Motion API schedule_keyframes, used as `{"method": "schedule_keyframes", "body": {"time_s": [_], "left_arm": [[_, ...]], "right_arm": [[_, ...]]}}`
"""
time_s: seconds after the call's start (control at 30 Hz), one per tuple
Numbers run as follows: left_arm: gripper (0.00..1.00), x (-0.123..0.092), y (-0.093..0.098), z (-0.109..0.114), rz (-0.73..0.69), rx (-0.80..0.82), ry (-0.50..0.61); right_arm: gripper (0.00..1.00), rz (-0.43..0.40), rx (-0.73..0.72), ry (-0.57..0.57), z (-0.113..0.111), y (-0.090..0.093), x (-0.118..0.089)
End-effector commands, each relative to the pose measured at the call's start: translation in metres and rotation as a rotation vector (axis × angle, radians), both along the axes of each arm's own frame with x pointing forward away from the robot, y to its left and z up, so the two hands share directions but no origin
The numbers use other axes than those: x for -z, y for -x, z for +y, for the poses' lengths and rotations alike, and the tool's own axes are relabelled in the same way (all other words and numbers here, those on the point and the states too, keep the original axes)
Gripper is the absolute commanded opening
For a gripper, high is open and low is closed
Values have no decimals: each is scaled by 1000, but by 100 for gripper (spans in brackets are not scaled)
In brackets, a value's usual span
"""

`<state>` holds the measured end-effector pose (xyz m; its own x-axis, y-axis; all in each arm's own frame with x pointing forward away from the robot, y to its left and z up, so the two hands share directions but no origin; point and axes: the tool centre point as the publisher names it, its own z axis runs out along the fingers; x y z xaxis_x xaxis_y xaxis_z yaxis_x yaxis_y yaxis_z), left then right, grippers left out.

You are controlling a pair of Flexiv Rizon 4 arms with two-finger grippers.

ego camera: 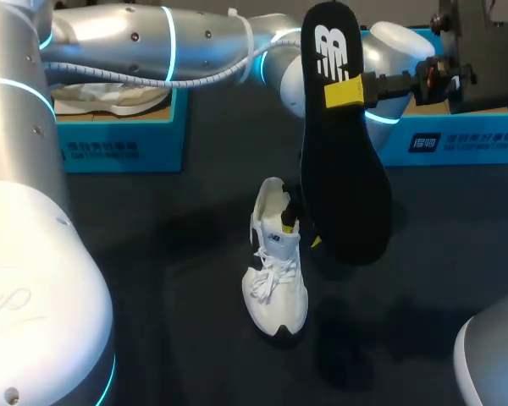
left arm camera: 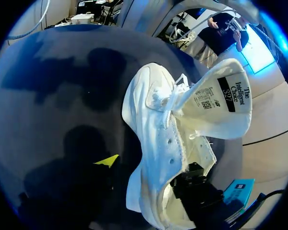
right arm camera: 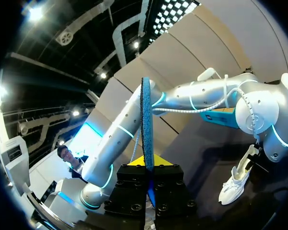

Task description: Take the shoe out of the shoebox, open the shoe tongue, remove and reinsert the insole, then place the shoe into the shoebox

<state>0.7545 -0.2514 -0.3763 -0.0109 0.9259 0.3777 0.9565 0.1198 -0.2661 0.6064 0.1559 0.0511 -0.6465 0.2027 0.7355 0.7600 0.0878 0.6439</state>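
Shoe: The white shoe (ego camera: 275, 275) stood on its sole on the table (ego camera: 169, 254), outside any box, toe pointing back toward the robot.
Tongue: The tongue (left arm camera: 221, 105) was lifted up and away from the shoe's opening, label side showing, so the shoe's mouth gaped wide.
Insole: The black insole (ego camera: 343, 186) was out of the shoe. It hung upright in the air just to the right of the shoe, lower end near the heel.
Right gripper: The right gripper (ego camera: 349, 89) pinched the insole's upper end between its two fingers, well above the shoe.
Left gripper: The left gripper (ego camera: 292, 222) sat at the shoe's heel opening, with a dark part of it inside the shoe. It was opening, not clamping the shoe.
Done, by the look of it: shoe taken out, tongue opened, insole removed.
Left to do, as judged: slide the insole back in, then put the shoe into the box.
Surface: The table was dark and matte, with soft shadows around the shoe.
Boxes: A blue shoebox (ego camera: 123, 139) stood beyond the shoe to its left, with something white inside that was too unclear to name. A second blue box (ego camera: 457, 139) stood beyond the shoe to its right.
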Motion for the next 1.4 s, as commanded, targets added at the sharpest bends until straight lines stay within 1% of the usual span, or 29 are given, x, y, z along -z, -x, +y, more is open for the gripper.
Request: {"method": "schedule_keyframes", "body": {"time_s": [0.03,0.3,0.5,0.53,0.57,0.8,0.97,1.2,1.4], "left_arm": [[100,-13,-3,1,-12,-12,27],[100,-36,-13,-6,-35,-43,86],[100,-54,-23,-7,-64,-76,133],[100,-60,-26,-7,-72,-87,146],[100,-65,-29,-7,-82,-95,156],[100,-88,-42,-7,-115,-130,198],[100,-103,-53,-3,-138,-157,231],[100,-128,-69,3,-144,-206,298],[100,-151,-70,7,-162,-215,376]], "right_arm": [[0,3,0,2,4,-2,0],[0,3,0,2,4,-2,0],[0,16,3,13,-2,-12,0],[0,31,1,27,-4,-16,1],[0,27,1,28,-7,-19,0],[0,33,21,36,-21,-36,-4],[0,59,51,45,-34,-50,-4],[0,112,91,34,-49,-72,2],[0,177,148,8,-61,-90,12]]}}
